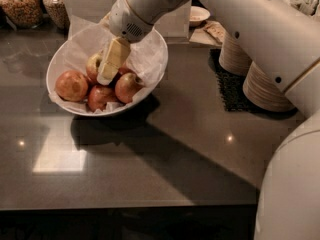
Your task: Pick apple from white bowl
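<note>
The white bowl (152, 51) stands on the dark counter at the upper left, lined with crinkled white paper. It holds several apples. The apple (93, 64) with the pale yellow-green patch lies at the back of the pile. Redder apples lie at the left (71, 85), the front (101, 97) and the right (128, 86). My gripper (106, 77) reaches down into the bowl from the upper right. Its cream tip sits among the apples, right beside the pale-patched apple and partly covering it.
Two stacks of beige disposable bowls (265, 86) stand on a black mat (231, 91) at the right. A small cream dish (199, 15) sits behind the bowl. Glass jars (20, 5) stand at the back left. My white arm crosses the upper right.
</note>
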Robot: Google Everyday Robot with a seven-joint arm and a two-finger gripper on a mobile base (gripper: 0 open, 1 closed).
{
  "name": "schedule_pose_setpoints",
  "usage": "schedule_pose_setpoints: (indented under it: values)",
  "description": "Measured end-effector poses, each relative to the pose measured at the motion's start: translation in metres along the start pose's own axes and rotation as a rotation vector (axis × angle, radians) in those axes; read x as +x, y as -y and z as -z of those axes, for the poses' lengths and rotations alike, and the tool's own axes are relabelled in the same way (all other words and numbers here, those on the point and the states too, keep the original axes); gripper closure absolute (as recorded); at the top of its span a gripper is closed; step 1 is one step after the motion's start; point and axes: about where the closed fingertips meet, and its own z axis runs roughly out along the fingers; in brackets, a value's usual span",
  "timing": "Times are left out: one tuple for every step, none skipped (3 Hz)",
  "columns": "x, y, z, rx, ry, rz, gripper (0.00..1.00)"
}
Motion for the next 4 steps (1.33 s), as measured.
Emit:
schedule_pose_setpoints:
  values:
    - [0.0,0.0,-0.001,-0.002,0.001,0.0,0.0]
    - [0.003,0.001,-0.031,-0.02,-0.009,-0.077,0.0]
    - [0.008,-0.007,-0.045,-0.037,-0.019,-0.093,0.0]
    - [0.008,-0.007,-0.045,-0.037,-0.019,-0.093,0.0]
